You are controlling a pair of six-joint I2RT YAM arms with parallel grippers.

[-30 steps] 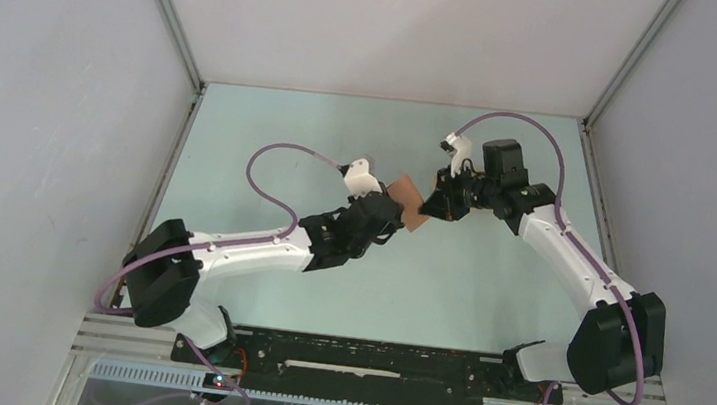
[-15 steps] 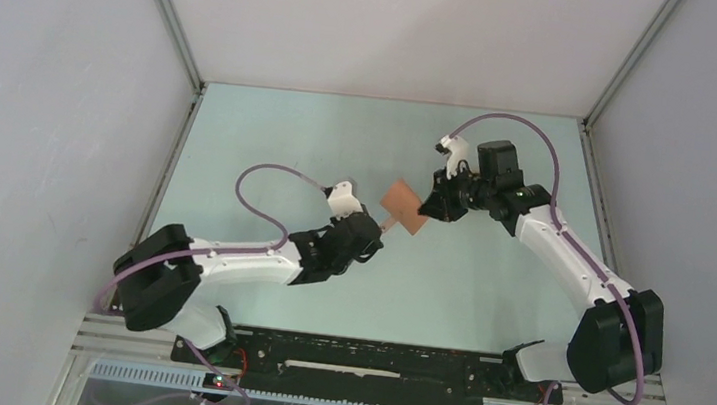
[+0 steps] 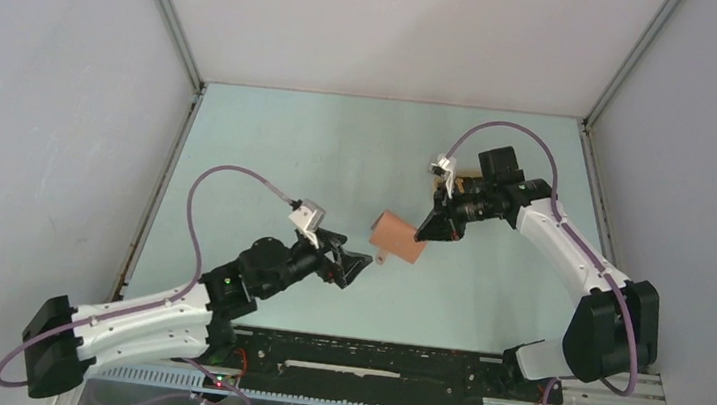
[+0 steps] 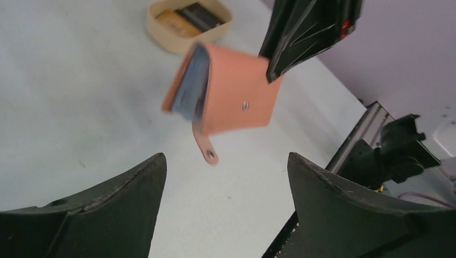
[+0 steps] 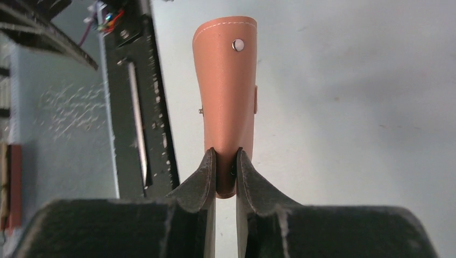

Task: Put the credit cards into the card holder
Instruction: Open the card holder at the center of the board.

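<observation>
Small flat reddish-brown leather-like card holder (image 3: 398, 237) folded, held clear of pale green worktop (image 3: 289, 155), near worktop centre. Right gripper (image 3: 429, 228) pinched narrow on holder's 3 o'clock edge; right wrist view shows both fingers clamping leather. Little strap tab (image 4: 204, 145) hangs at holder's 7 o'clock. Left gripper (image 3: 348, 262) spread wide, holding nothing, at 8 o'clock of holder, apart from it. Left wrist view: bluish-grey inner layers at holder's open edge. Beige oval tray (image 4: 161, 37) sits at 1 o'clock of holder, orange-yellow credit card (image 4: 173, 21) lying in it beside dark pieces (image 4: 199, 13).
</observation>
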